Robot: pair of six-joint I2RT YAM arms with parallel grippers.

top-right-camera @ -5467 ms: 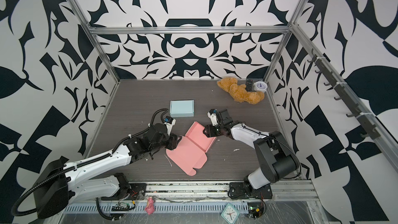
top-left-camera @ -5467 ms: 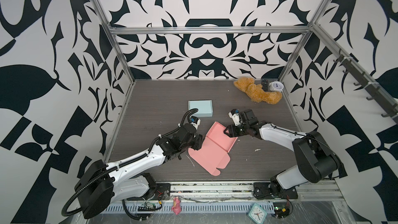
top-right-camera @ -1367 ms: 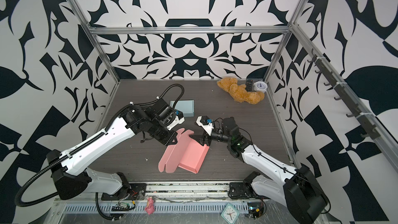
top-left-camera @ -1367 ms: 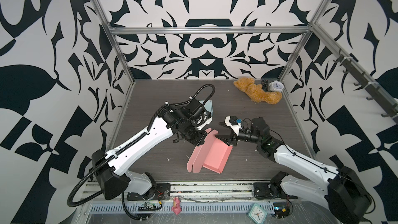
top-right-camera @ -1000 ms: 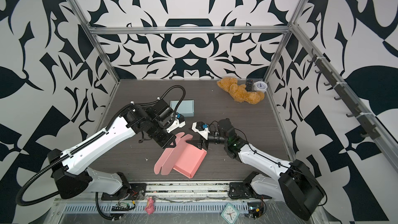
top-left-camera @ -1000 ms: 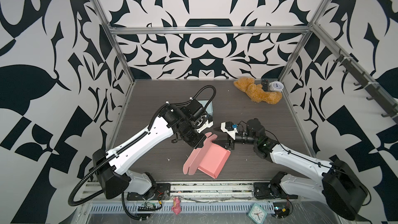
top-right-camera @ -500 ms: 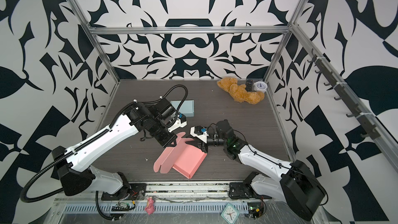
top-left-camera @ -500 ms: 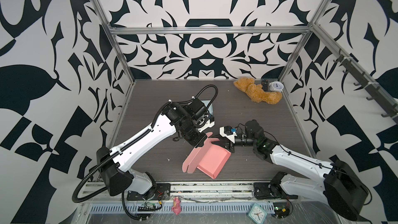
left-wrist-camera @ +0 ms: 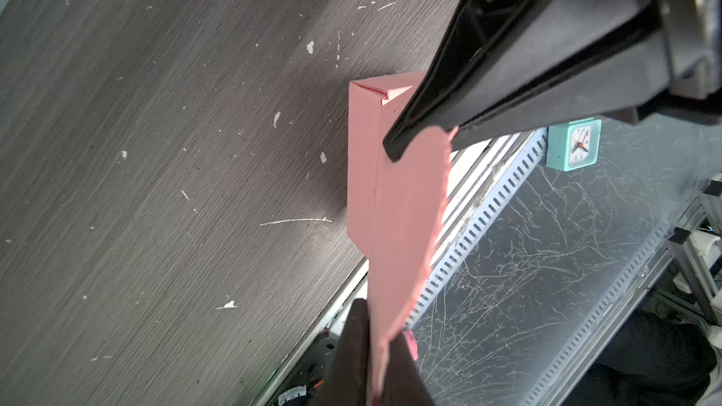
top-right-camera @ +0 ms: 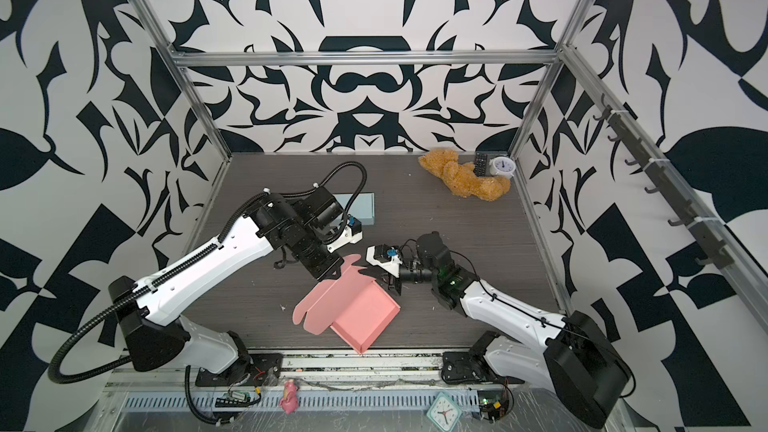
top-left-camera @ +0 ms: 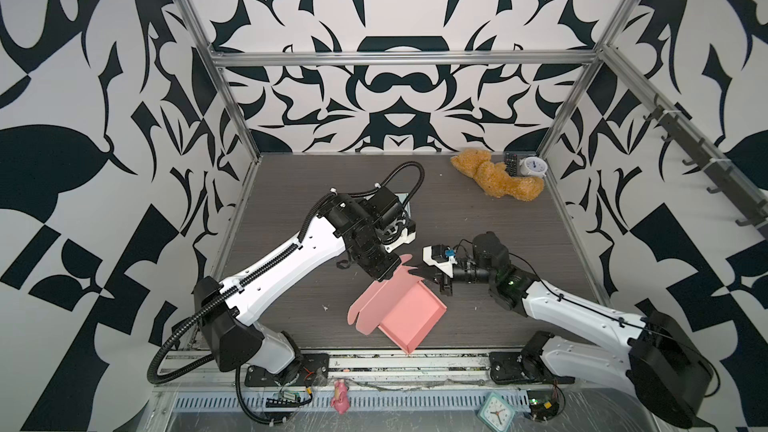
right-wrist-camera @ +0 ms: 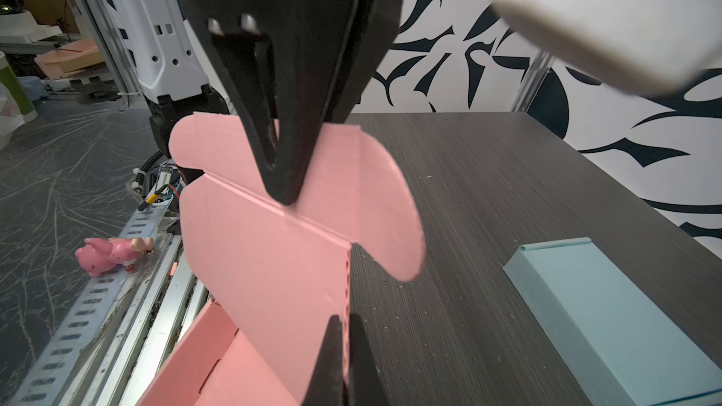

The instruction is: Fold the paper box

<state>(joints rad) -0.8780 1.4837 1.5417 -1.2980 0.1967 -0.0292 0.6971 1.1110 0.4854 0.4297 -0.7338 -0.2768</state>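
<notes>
Dark wood-grain desk: pink paper box at its front edge, lid upright — left fingers and right fingers both pinch it. Pull unevenly and you risk tearing the perforated crease.

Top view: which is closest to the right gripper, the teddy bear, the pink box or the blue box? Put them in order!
1. The pink box: the right gripper is pinching its flap, front middle.
2. The blue box: farther back, a bit left.
3. The teddy bear: far back, near the right corner.
</notes>
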